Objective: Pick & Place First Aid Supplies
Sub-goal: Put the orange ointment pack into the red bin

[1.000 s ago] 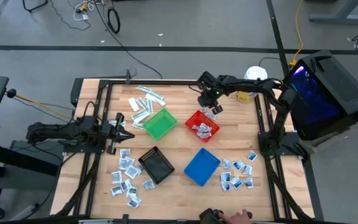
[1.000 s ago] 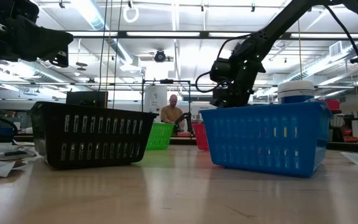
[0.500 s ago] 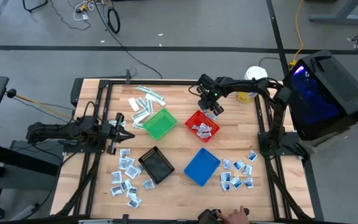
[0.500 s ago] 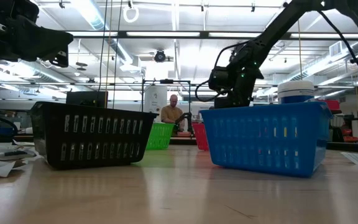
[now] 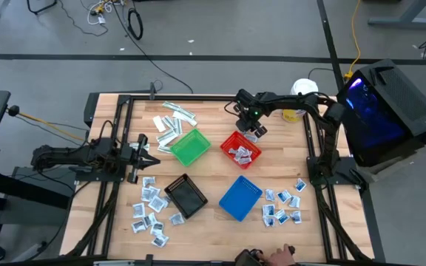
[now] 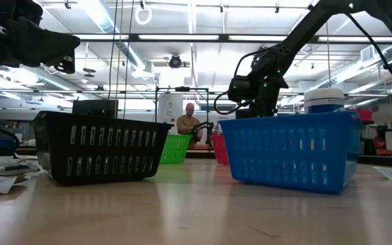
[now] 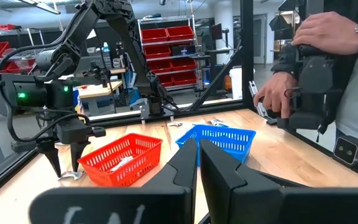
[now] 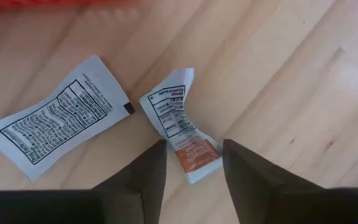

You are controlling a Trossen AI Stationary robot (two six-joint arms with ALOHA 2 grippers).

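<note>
Several packets already lie in the red basket [image 5: 240, 149], but many remain on the counter [image 5: 213, 177]: clusters beside the black basket [image 5: 186, 196], the blue basket [image 5: 240, 197] and the green basket [image 5: 189, 146]. The right claw [image 8: 191, 163], fingers parted and gripping nothing, straddles a crumpled orange-and-white sachet [image 8: 182, 134] just beyond the red basket, a flat white packet [image 8: 51, 115] beside it. Since a second ago it has dropped slightly toward the counter. The left claw [image 5: 140, 148] waits clenched at the left edge.

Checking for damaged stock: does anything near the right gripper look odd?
Yes. Under the open right gripper, the orange-tipped packet lies crumpled and bent on the table, while the white packet beside it lies flat.
</note>
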